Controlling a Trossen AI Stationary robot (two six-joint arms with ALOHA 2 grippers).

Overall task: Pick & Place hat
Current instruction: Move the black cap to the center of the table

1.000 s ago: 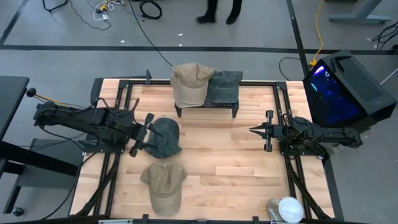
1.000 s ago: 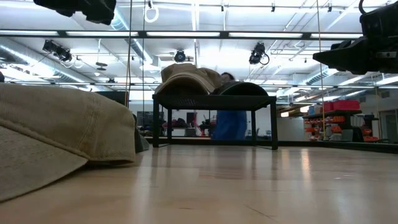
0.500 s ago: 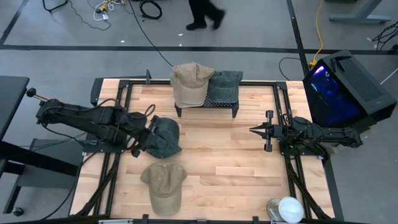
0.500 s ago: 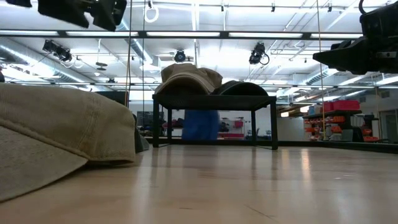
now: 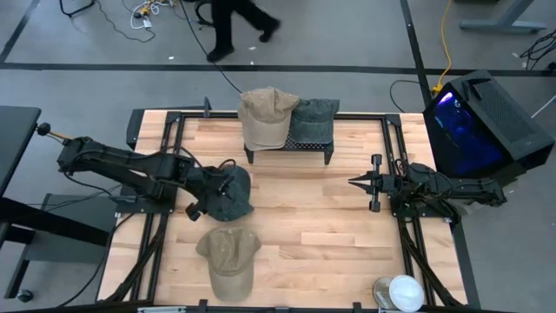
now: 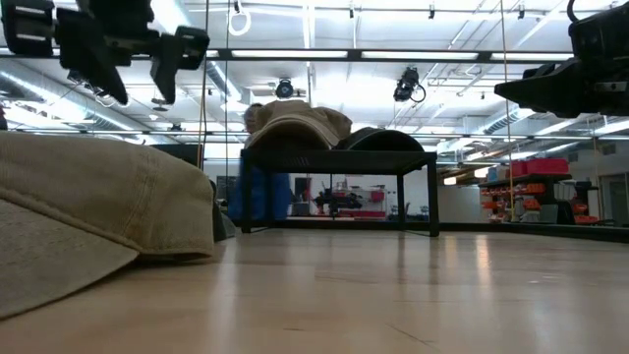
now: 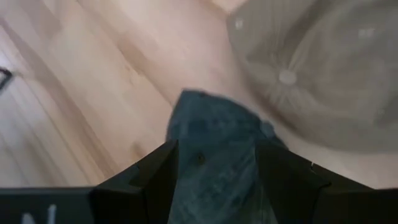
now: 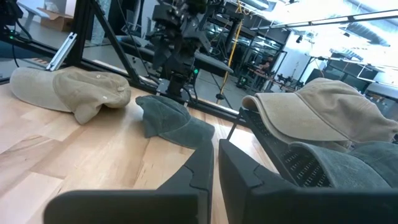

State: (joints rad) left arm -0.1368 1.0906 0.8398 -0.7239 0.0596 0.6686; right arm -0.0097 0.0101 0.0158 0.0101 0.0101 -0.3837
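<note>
We find no text, label, brand, number or sign that we can read in any of the views. The caps, the rack, the table and the arms show us no lettering, and whatever stands on the shelves in the room far behind is too small for us to make out.

Left hand (image 8: pixel 176 87) over grey hat (image 8: pixel 171 119); tan hat (image 8: pixel 71 93) beside.

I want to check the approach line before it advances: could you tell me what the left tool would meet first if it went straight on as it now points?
The dark grey cap: it lies below and ahead of the left tool's open fingers, though the remaining gap is unclear.
</note>
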